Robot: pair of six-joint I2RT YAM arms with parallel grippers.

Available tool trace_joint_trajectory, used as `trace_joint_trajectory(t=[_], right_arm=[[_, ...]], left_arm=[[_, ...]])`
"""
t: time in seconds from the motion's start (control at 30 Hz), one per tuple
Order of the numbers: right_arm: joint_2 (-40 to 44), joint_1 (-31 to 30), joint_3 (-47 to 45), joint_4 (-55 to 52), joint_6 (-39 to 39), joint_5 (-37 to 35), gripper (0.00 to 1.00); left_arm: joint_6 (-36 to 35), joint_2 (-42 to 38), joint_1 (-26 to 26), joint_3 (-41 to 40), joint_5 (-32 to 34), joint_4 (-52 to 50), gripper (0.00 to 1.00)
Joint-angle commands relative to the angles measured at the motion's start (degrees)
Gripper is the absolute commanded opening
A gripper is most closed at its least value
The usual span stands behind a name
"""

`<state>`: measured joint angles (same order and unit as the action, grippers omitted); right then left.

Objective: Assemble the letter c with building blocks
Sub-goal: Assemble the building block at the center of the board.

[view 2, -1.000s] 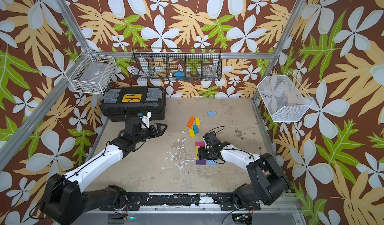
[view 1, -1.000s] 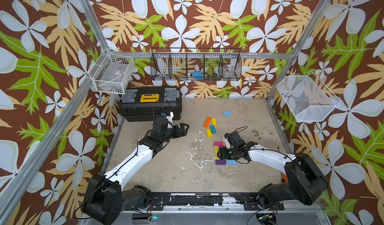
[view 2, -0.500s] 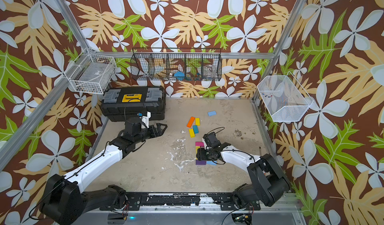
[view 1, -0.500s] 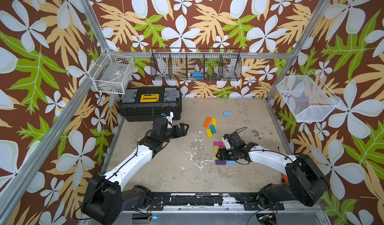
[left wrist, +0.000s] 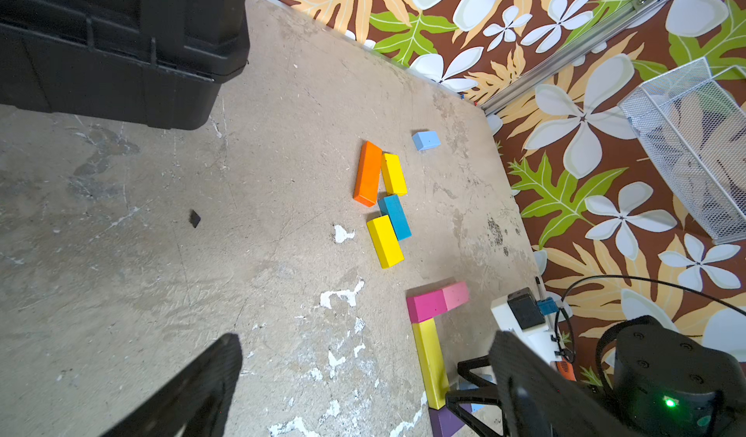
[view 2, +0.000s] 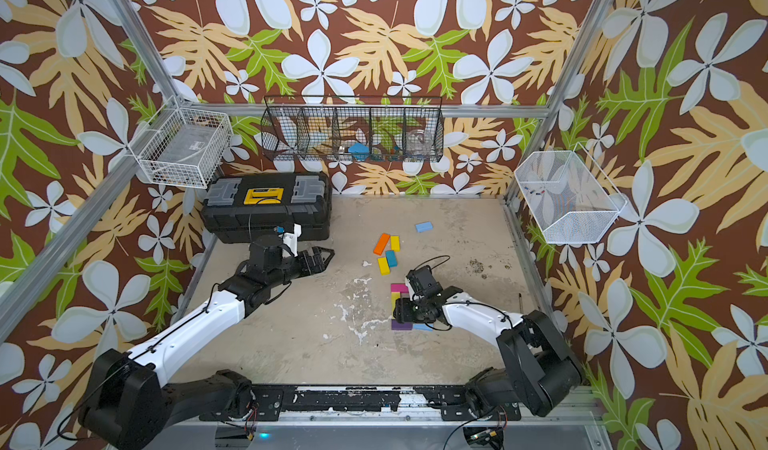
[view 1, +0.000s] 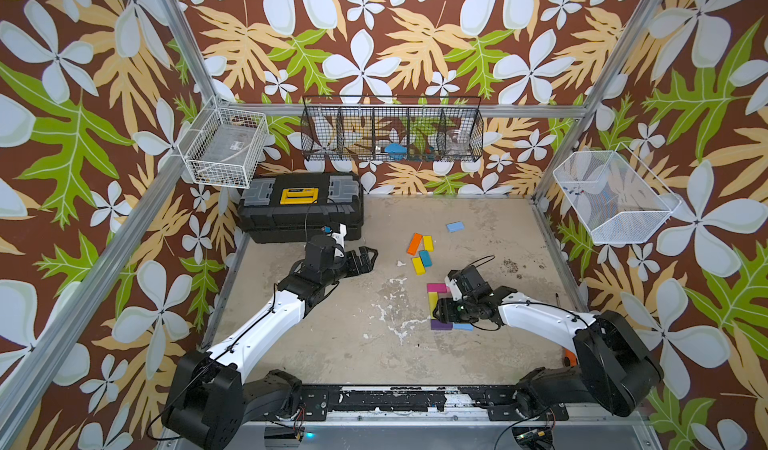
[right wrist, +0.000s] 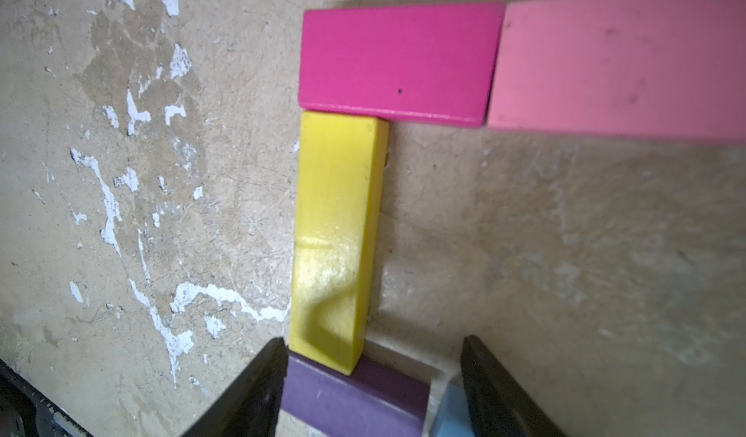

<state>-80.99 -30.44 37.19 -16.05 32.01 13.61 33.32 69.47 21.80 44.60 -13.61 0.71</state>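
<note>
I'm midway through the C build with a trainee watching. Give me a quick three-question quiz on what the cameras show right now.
1. True or false: the left gripper holds a block.
2. Which colour is the block forming the C's spine, between the magenta block and the purple block? A yellow, B orange, C teal.
3. Which block fills most of the gap between the jaws of the right gripper?
Key: 1 false, its jaws stand open and empty. 2 A, the yellow block. 3 the purple block.
</note>
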Motion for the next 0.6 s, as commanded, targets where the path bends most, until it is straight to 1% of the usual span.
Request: trace_joint_trajectory(t=[0.0,0.57], right_arm=[[0.31,-0.15,-0.06,-1.08,0.29,0.37,0.7],[0.4,-0.77,-0.03,-1.17,0.75,0.19,0.7]], left_arm=[[-0.07,-0.13,-0.09,0.05,0.07,1.4,1.0],[-0.17,0.05,-0.09,0.23,-0.02,1.32,1.0]])
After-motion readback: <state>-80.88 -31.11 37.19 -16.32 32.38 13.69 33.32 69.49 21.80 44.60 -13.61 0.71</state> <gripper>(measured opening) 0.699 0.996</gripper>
